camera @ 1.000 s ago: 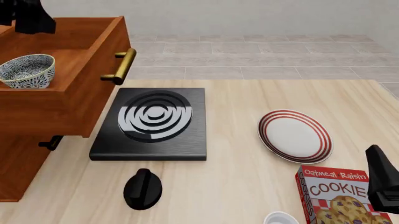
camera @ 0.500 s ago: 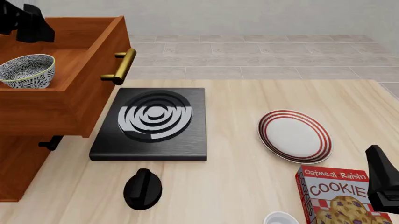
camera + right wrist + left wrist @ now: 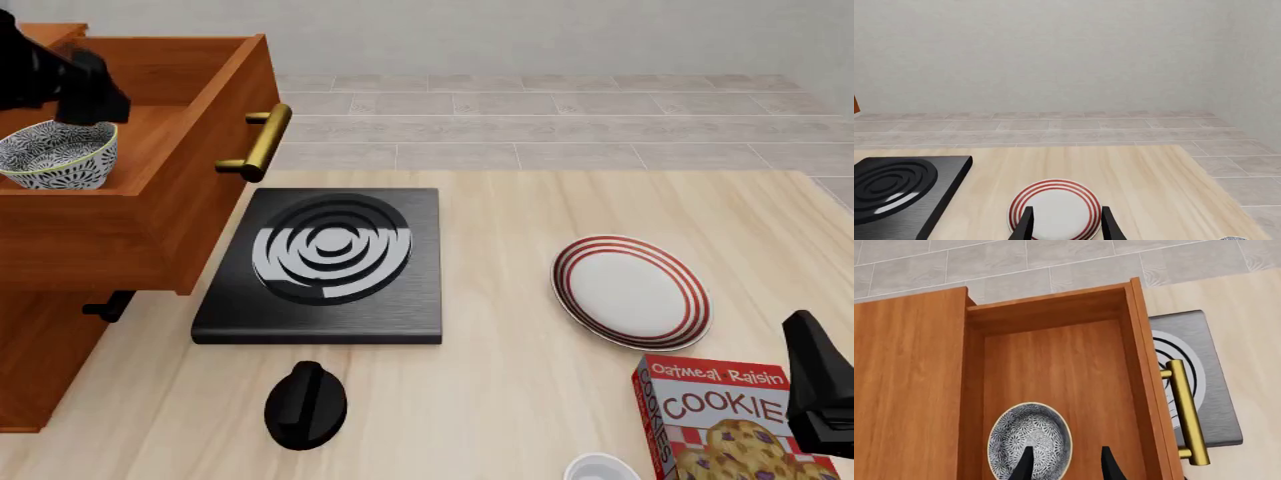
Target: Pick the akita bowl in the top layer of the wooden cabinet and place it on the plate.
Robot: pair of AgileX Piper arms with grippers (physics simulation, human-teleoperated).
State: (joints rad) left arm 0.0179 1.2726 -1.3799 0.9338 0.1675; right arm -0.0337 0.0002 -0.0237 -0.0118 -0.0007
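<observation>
The akita bowl (image 3: 56, 155), speckled black and white, stands in the pulled-out top layer (image 3: 160, 120) of the wooden cabinet (image 3: 40, 360). Just above the bowl's far rim hangs my left gripper (image 3: 91, 100). In the left wrist view that gripper (image 3: 1066, 467) is open, one finger over the akita bowl (image 3: 1030, 440) and the other past its rim over the drawer floor (image 3: 1054, 365). The red-ringed plate (image 3: 630, 290) lies on the table at the right. At the right front edge my right gripper (image 3: 803, 335) hovers; the right wrist view shows it (image 3: 1066, 227) open, pointing at the plate (image 3: 1054, 209).
A black stove (image 3: 327, 260) with grey rings lies beside the cabinet, under the drawer's brass handle (image 3: 258, 143). A black knob-shaped object (image 3: 306, 405) sits near the front. A cookie box (image 3: 721, 420) and a white bowl (image 3: 601, 468) stand at the front right.
My left gripper has come down and slightly right toward the akita bowl in the drawer. The right arm, bowl and plate have not moved.
</observation>
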